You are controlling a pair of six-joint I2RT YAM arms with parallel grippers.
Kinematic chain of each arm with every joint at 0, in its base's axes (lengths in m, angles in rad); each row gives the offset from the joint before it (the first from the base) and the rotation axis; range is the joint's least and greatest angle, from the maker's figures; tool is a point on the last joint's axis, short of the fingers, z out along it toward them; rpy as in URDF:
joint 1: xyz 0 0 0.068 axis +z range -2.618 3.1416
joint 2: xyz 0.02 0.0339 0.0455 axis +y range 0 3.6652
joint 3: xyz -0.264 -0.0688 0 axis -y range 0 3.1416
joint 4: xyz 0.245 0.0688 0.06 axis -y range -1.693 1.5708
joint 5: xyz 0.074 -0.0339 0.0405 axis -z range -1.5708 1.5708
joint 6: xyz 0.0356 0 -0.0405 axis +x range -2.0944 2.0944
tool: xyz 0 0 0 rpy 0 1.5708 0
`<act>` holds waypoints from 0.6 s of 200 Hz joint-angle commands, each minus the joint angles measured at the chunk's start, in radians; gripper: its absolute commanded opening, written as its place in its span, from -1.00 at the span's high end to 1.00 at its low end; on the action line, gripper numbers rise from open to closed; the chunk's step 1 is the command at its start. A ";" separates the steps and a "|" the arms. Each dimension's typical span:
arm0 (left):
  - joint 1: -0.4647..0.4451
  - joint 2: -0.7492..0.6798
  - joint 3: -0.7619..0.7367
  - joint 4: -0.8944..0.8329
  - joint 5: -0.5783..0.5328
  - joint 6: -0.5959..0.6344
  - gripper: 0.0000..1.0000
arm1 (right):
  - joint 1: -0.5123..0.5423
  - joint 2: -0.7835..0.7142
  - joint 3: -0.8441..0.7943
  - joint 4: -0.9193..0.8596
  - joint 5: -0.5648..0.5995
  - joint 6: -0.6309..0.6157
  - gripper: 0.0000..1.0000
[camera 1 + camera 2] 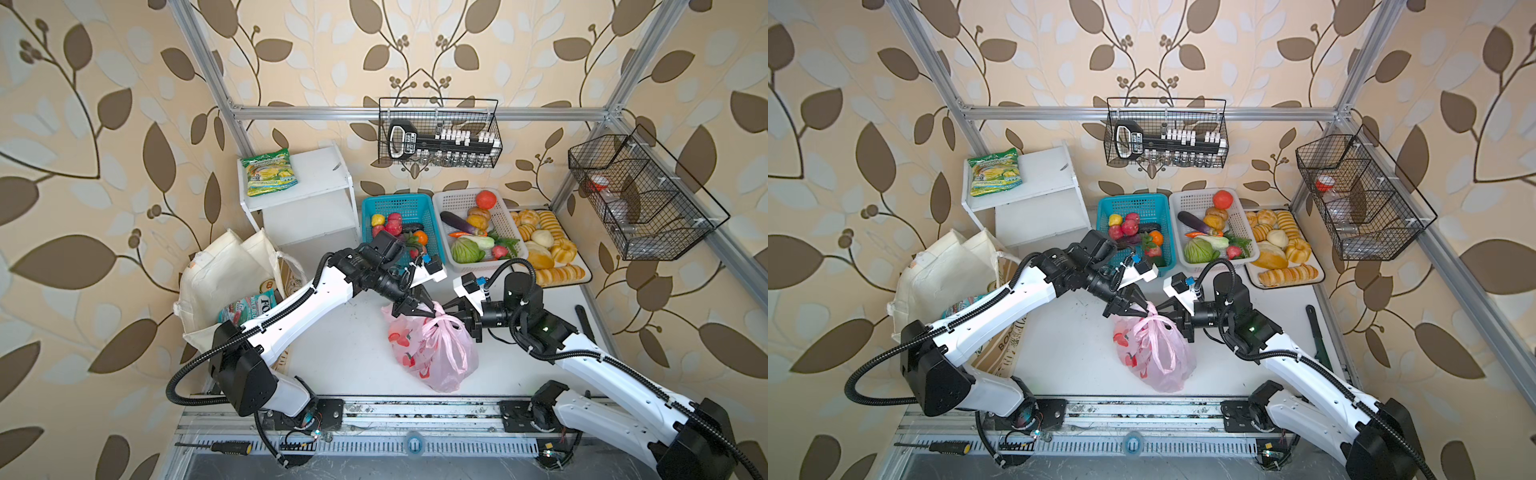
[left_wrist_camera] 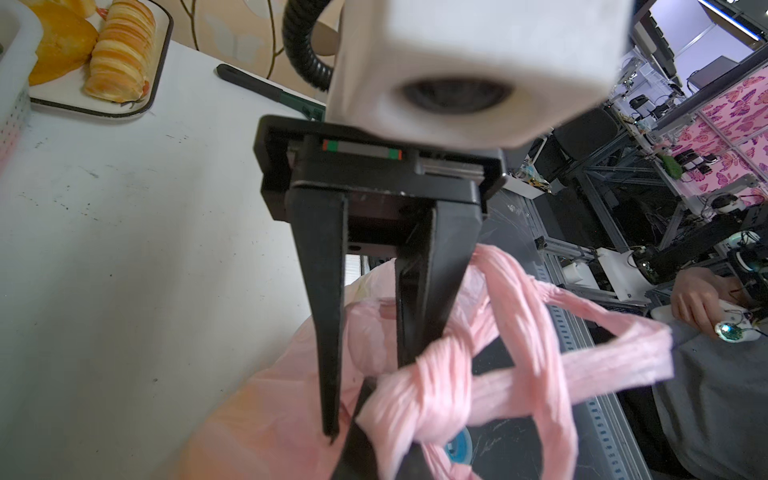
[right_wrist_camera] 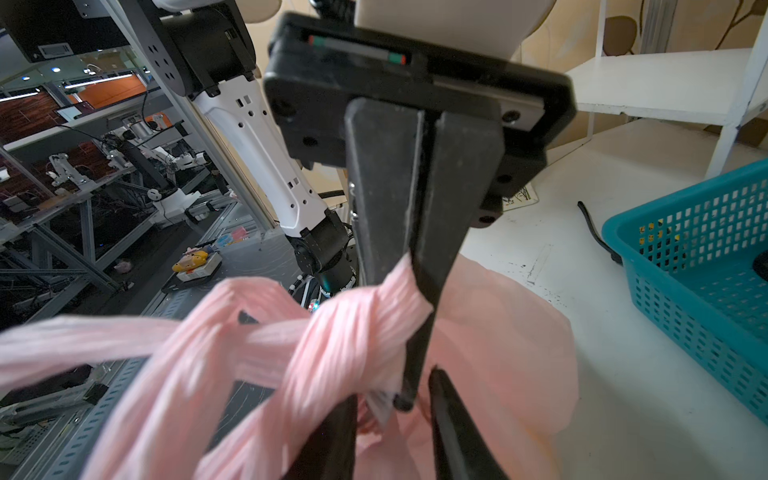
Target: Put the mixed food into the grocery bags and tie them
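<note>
The pink plastic bag (image 1: 432,357) (image 1: 1154,361) lies full on the white table, its handles twisted into a knot (image 2: 428,390) (image 3: 353,332). My left gripper (image 1: 419,309) (image 1: 1133,307) (image 3: 409,395) is shut on a handle strand just above the knot. Facing it tip to tip, my right gripper (image 1: 451,309) (image 1: 1169,311) stands open, its fingers (image 2: 328,332) straddling the bag's neck. The cream tote (image 1: 224,270) (image 1: 942,270) slumps at left, holding a teal-red packet (image 1: 249,307) and a can (image 1: 269,285). Toy fruit (image 1: 390,222) lies in the blue basket (image 1: 399,199).
A white basket (image 1: 457,199) of toy vegetables and a tray (image 1: 584,272) of bread sit behind the grippers. A green-yellow packet (image 1: 270,172) lies on the white shelf (image 1: 316,174). A black tool (image 1: 584,320) lies at the right edge. Wire baskets hang on the frame.
</note>
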 commanded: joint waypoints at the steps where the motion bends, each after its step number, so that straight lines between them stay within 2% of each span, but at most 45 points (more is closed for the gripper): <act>1: 0.010 -0.053 0.000 0.034 0.049 -0.016 0.97 | 0.011 0.013 0.004 -0.028 -0.012 -0.029 0.34; 39: 0.011 -0.053 -0.007 0.033 0.039 -0.013 0.91 | 0.013 -0.007 -0.003 0.043 0.030 0.013 0.70; 56: 0.009 -0.049 -0.004 0.024 0.022 -0.012 0.90 | 0.011 -0.015 -0.005 0.040 0.064 0.022 0.65; 69: 0.010 -0.049 -0.006 0.018 0.016 -0.010 0.90 | 0.011 -0.021 -0.008 0.041 0.073 0.027 0.49; 93: 0.010 -0.049 -0.003 0.004 0.004 -0.003 0.89 | 0.011 -0.037 -0.016 0.036 0.093 0.033 0.50; 111: 0.010 -0.049 -0.004 0.003 -0.004 -0.003 0.86 | 0.011 -0.054 -0.021 0.032 0.128 0.035 0.70; 120: 0.010 -0.047 -0.003 0.004 -0.001 -0.004 0.84 | 0.011 -0.057 -0.024 0.030 0.131 0.034 0.86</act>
